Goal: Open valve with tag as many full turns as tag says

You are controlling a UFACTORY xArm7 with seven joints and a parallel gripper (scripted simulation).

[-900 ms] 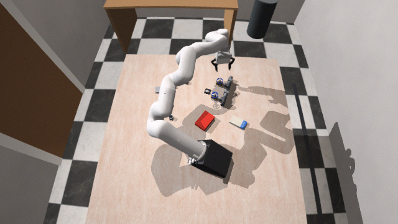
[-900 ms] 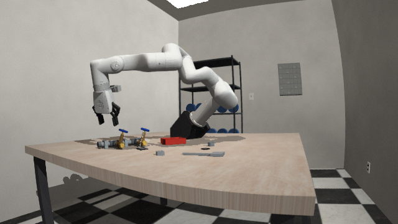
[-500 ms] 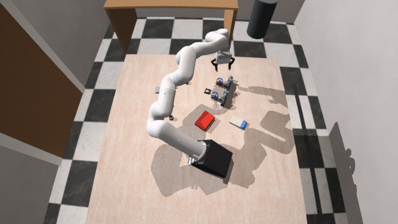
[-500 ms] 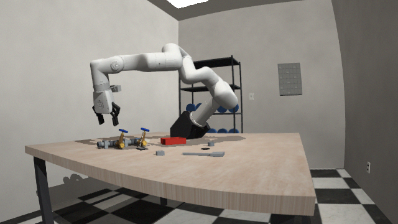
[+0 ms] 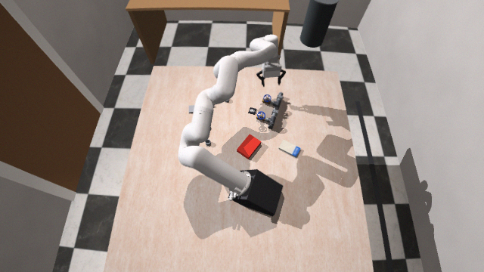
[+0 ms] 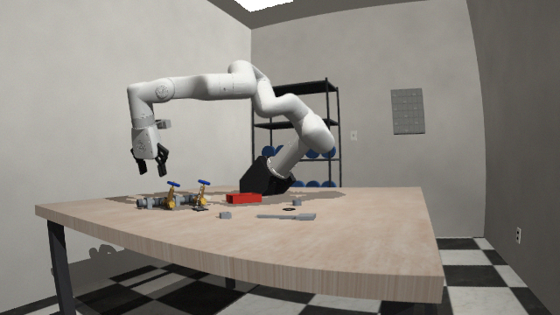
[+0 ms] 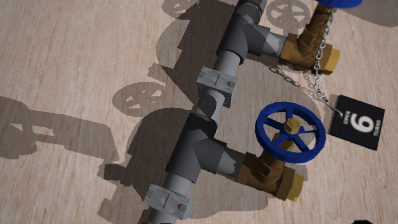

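Observation:
A grey pipe (image 5: 274,111) lies on the table with two brass valves, each with a blue handwheel. In the wrist view one handwheel (image 7: 287,134) is near the middle. The other valve (image 7: 311,46) is at the top edge, and a chain (image 7: 314,82) runs from it to a black tag (image 7: 357,122) marked 6. In the top and exterior views the tag (image 5: 252,110) lies beside the valve nearer the arm's base (image 5: 260,115) (image 6: 202,192). The other valve (image 5: 267,99) (image 6: 171,195) is farther out. My gripper (image 5: 271,77) (image 6: 149,168) is open and empty. It hangs above the table beyond the pipe's far end.
A red block (image 5: 249,146) and a beige box with a blue end (image 5: 290,148) lie between the pipe and the black arm base (image 5: 259,192). Small grey parts (image 6: 225,214) and a flat grey bar (image 6: 286,216) lie on the table's other side.

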